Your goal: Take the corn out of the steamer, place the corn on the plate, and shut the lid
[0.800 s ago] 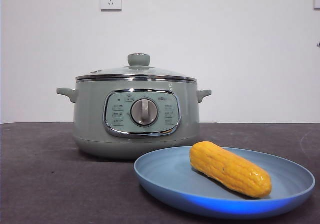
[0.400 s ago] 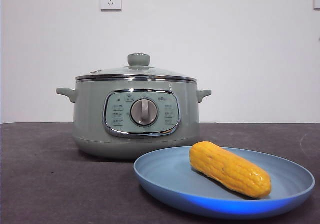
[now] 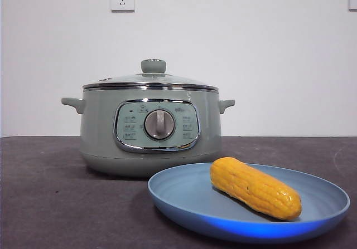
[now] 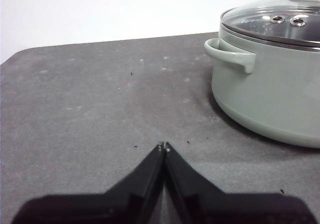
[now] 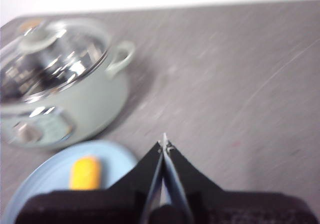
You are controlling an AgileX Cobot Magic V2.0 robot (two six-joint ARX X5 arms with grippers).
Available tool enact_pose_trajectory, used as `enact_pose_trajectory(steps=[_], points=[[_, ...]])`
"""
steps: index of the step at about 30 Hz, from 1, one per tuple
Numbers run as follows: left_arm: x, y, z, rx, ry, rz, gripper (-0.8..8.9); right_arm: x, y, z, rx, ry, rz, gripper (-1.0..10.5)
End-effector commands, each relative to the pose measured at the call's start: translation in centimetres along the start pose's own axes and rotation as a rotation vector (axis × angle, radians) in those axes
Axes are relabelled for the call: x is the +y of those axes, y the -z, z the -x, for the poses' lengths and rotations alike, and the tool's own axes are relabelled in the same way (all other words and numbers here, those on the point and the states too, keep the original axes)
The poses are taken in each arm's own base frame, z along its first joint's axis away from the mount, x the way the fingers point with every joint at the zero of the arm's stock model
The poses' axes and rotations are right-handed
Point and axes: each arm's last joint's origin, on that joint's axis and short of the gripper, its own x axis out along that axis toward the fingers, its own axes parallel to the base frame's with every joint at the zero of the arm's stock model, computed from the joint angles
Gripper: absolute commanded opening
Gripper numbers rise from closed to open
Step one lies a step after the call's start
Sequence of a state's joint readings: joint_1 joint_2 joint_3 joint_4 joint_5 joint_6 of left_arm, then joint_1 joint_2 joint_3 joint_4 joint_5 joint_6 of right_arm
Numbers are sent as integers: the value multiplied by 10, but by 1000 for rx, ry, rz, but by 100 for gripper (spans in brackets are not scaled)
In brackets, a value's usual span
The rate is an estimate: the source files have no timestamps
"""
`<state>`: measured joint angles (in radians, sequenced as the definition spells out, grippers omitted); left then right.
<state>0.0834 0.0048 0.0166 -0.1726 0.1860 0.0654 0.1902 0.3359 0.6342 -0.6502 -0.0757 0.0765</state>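
corn: glossy yellow-orange corn cob (image 3: 255,187) is laid across the wide blue plate (image 3: 184,204), lower right | steamer: sage-green round pot (image 3: 150,127), centre, capped by clear glass lid (image 3: 149,79), task looks done | left gripper (image 4: 163,146) and right gripper (image 5: 163,143) pinched together, left parked clear, right still moving

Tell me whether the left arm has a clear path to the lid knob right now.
Probably yes. The left gripper is shut, empty, over bare table beside the steamer. Nothing lies between them, and the knob stands exposed atop the lid. The gripper would need to open first.
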Motion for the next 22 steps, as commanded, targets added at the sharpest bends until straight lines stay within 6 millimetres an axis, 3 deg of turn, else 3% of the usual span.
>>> enact_pose_trajectory(steps=[1, 8, 17, 22], points=[[0, 4, -1, 7, -4, 13, -3, -5, 1, 0, -74, 52, 69, 2], [0, 4, -1, 7, -4, 13, -3, -13, 32, -23, -255, 85, 73, 2], [0, 4, -1, 7, -4, 13, -3, -20, 88, -49, -276, 90, 72, 1], [0, 4, -1, 7, -4, 13, -3, -22, 105, -55, -273, 89, 72, 2]])
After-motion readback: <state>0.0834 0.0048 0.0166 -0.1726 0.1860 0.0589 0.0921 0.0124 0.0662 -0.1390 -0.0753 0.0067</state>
